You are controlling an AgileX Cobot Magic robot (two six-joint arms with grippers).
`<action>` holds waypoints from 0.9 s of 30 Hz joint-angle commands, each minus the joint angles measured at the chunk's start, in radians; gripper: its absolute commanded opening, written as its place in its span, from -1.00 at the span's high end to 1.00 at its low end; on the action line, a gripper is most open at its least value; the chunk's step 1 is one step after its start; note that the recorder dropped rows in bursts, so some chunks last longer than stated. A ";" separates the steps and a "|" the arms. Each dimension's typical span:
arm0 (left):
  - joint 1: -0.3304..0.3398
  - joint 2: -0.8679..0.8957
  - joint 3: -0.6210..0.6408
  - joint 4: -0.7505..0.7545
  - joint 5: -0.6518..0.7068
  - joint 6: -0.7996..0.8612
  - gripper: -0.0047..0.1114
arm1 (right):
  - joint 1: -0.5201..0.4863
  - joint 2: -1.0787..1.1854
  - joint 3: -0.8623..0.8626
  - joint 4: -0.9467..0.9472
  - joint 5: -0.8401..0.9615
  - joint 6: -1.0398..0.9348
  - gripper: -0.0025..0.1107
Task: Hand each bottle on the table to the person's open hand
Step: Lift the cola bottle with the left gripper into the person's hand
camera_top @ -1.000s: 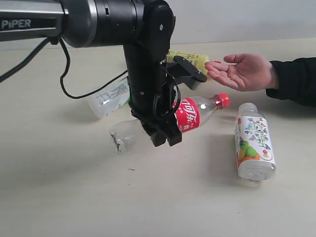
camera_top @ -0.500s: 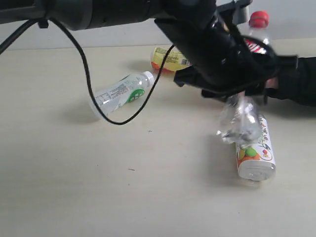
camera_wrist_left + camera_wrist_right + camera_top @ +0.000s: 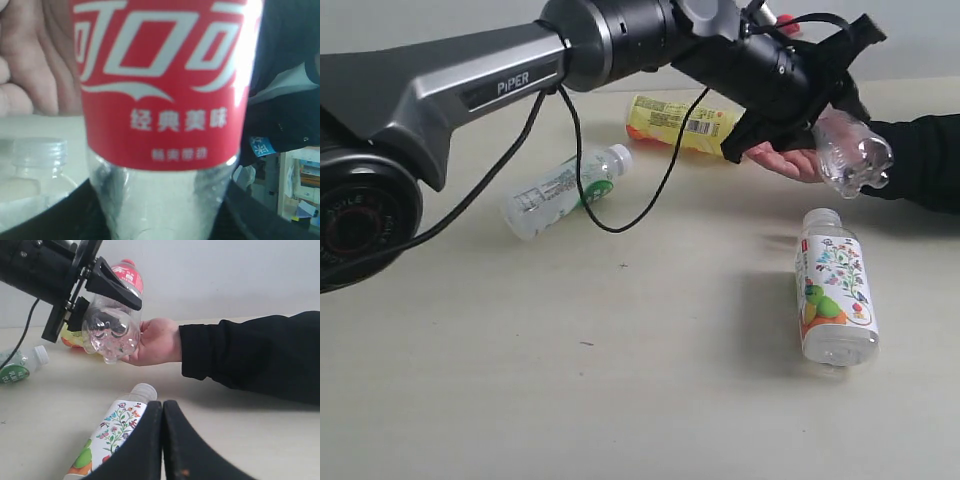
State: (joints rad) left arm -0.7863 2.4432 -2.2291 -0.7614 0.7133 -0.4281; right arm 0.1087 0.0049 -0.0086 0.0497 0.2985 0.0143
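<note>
- Since half a second ago, the left pincer [image 3: 815,95] is carrying the red-label bottle [image 3: 852,158] higher and farther across. The person's open hand [image 3: 783,160], hidden behind the arm then, is now showing just below the pincer.
- Four bottles are showing: one is riding in the left pincer and three are lying on their sides on the table [image 3: 620,390], none of them having shifted.
- Of those three, the yellow bottle [image 3: 678,122] is lying just beside the left pincer and lower. The green-label bottle [image 3: 560,190] is lying well apart from it, and the fruit-label bottle [image 3: 835,295] is lying below it, past the hand.
- One hand is reaching in, palm up, with a black sleeve [image 3: 920,160] covering the wrist.
- The red-label bottle's clear lower half is looking empty; the other bottles' contents are not showing clearly.
- The left pincer is clamping the red-label bottle just below its label, jaws spread to the bottle's width. The red cap is pointing up and the crumpled base is hanging at the palm; whether base and palm are touching I cannot tell.
- The right pincer [image 3: 162,440] is hanging with its fingers pressed together, gripping nothing, high over the table, well away from the fruit-label bottle.
</note>
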 commanded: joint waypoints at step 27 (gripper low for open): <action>0.072 0.132 -0.009 -0.357 -0.069 0.317 0.90 | -0.005 -0.005 0.003 0.000 -0.008 -0.005 0.96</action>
State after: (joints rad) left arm -0.7173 2.5803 -2.2306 -1.1006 0.6602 -0.1294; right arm 0.1087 0.0049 -0.0086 0.0497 0.2985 0.0143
